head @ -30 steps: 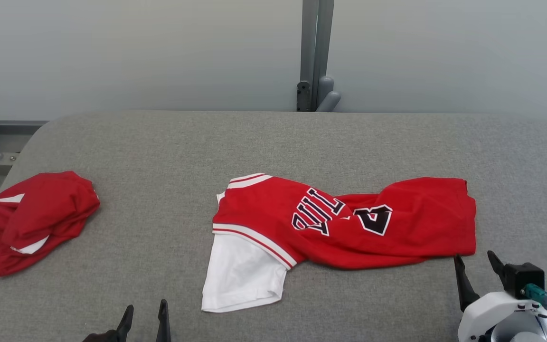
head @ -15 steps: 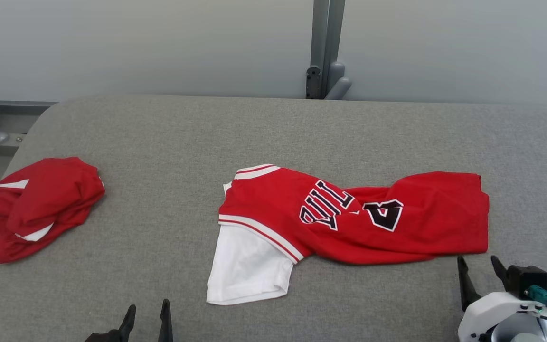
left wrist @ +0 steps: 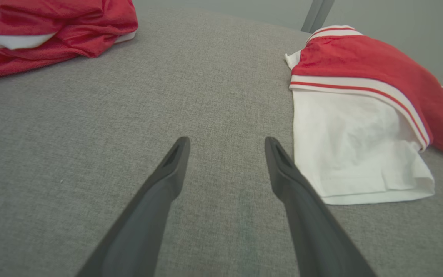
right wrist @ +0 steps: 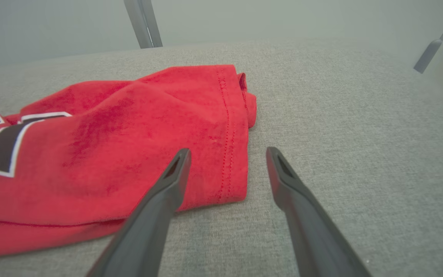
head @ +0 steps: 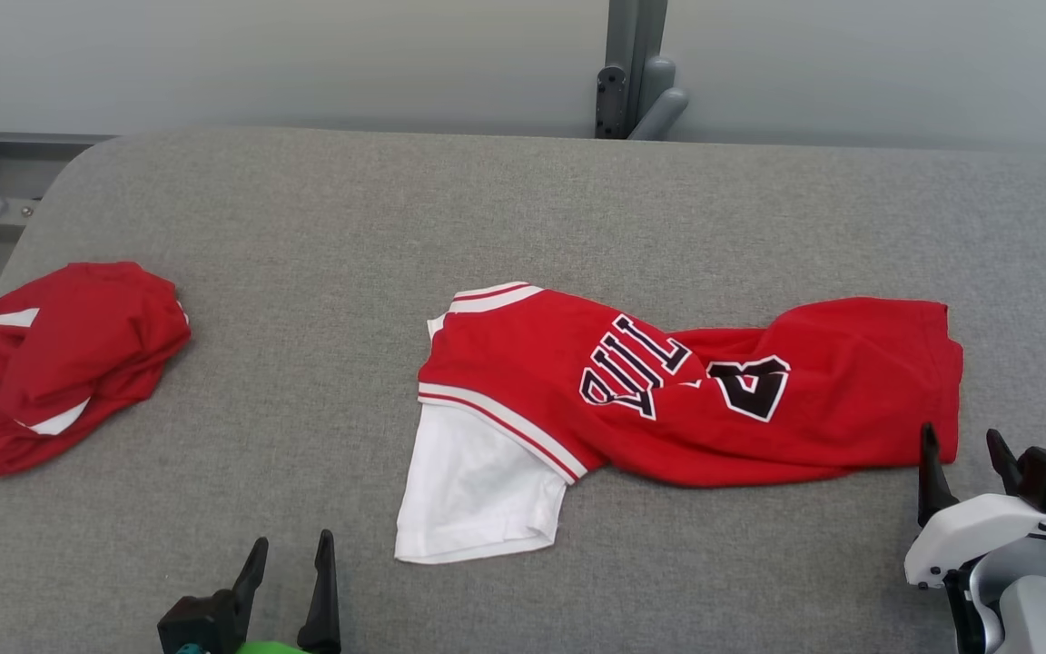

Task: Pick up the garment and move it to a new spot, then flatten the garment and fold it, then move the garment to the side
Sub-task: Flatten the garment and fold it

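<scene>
right gripper [head: 959, 432] edged forward, garment's [head: 850, 381] hem corner now between its fingers.

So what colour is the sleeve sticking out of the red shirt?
The sleeve is white, clearest in the left wrist view.

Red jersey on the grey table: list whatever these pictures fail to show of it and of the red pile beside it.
- Head view: a twist in the red jersey swallows part of the lettering, both word and number.
- Right wrist view: the left edge cuts the jersey off, print included.
- Head view: the red pile is cut by the left edge and folded on itself; what garment it is cannot be told.
</scene>
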Motion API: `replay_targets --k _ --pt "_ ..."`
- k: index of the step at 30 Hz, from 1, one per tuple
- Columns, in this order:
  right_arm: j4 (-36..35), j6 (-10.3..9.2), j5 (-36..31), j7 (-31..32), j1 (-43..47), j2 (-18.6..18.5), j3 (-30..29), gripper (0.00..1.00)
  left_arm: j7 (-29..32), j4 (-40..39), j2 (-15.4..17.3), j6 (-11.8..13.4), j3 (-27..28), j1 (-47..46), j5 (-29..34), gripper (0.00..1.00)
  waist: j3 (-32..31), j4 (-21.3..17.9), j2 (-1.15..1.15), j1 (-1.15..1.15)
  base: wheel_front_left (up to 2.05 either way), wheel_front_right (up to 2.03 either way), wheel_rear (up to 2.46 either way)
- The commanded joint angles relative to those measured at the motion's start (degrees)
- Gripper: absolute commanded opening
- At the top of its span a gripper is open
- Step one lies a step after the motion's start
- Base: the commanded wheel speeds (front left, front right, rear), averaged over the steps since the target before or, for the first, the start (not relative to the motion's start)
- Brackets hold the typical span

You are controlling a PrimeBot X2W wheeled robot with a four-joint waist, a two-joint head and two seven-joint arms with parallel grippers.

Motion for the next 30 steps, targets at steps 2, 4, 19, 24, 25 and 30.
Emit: replay_targets --k 2,4,19,24,25,30 --pt "0.9 -0.06 -0.3 -0.2 -1.3 -0.2 -0.7 1.00 0.0 -0.2 0.2 -0.4 -0.3 -1.4 0.6 1.00 1.6 0.4 0.00 0.00 0.00 0.00 0.00" --pt "1.9 -0.06 -0.6 -0.2 -1.8 0.0 -1.1 1.00 0.0 -0.2 0.2 -0.4 -0.4 -1.8 0.6 1.00 2.0 0.6 0.00 0.00 0.00 0.00 0.00" --pt "5.6 -0.06 0.0 -0.2 -2.1 0.5 -1.7 0.50 0.0 -0.3 0.2 -0.9 0.3 -2.0 1.7 1.00 1.8 0.7 0.00 0.00 0.00 0.00 0.00" --pt "6.0 -0.06 0.3 -0.2 -2.1 0.3 -1.5 0.40 0.0 -0.5 0.2 -0.9 0.4 -1.9 1.9 1.00 1.7 0.7 0.00 0.00 0.00 0.00 0.00" --pt "6.1 -0.06 0.4 -0.2 -2.1 0.3 -1.4 0.40 0.0 -0.5 0.2 -1.0 0.5 -1.9 1.9 1.00 1.7 0.7 0.00 0.00 0.00 0.00 0.00" --pt "6.6 -0.06 0.6 -0.2 -3.0 0.0 -1.5 0.41 0.0 -0.8 0.2 -1.0 0.5 -2.1 2.3 1.00 2.1 0.7 0.00 0.00 0.00 0.00 0.00"
